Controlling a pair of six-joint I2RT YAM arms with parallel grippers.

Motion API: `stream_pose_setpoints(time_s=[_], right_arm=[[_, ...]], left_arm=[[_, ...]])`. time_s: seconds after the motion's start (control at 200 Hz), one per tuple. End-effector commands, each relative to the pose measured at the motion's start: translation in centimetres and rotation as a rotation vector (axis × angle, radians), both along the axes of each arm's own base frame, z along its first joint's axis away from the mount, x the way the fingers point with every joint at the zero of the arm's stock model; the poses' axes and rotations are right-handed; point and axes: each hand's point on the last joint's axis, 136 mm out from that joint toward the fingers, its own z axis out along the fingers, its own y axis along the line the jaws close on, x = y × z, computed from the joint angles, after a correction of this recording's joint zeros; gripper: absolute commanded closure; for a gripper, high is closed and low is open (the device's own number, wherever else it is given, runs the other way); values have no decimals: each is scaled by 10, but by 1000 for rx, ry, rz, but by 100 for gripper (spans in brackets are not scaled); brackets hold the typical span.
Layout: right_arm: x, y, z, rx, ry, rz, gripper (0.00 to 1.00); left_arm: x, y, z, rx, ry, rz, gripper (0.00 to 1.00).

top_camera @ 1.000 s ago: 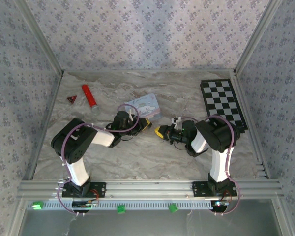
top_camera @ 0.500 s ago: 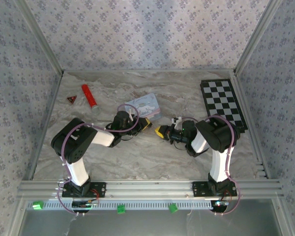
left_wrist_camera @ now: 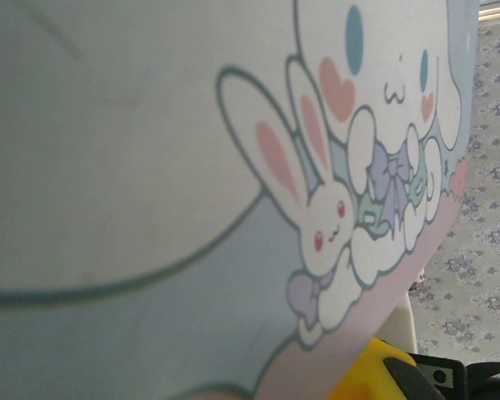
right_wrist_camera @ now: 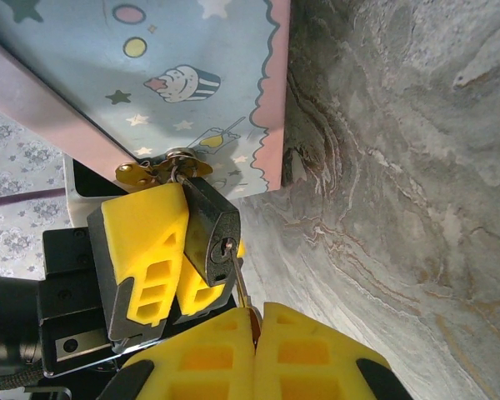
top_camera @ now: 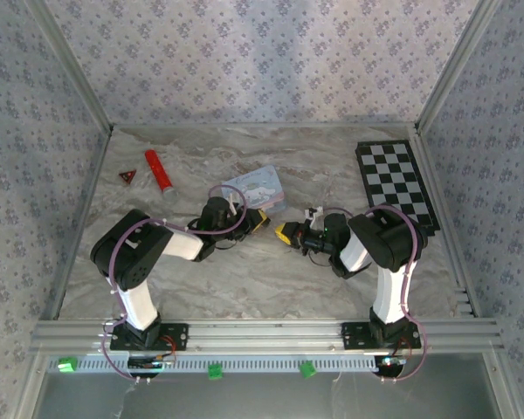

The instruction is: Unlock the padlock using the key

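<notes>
Padlock [right_wrist_camera: 208, 227], where's it at?
B: Centre-left of the R wrist view, hung on the hasp [right_wrist_camera: 142, 174] of the cartoon tin [right_wrist_camera: 150, 67]. Left gripper [top_camera: 260, 220] pinches its body.
A: Key?
B: Key [right_wrist_camera: 240, 279] sits just below, clamped in the pressed-together right gripper [right_wrist_camera: 257, 317]. Its tip is at the keyhole [right_wrist_camera: 227, 246]; depth I can't tell.
A: Axis?
B: Runs bottom to top w/ a slight left lean, approx in line w/ the lock body. Right arm's nearer, so prob it does the turning.
</notes>
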Motion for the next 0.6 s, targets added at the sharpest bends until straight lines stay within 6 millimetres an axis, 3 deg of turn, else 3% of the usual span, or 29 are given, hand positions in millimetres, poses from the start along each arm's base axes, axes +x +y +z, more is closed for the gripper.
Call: stream_pose_setpoints(time_s=[0.0,0.595], right_arm=[[3,2,9,15,-38,3,100],[3,2,14,18,-57,5,100]], left_arm=[[2,-8,14,-65,-22,-29,91],[2,-7,12,-60,-21,-27,91]])
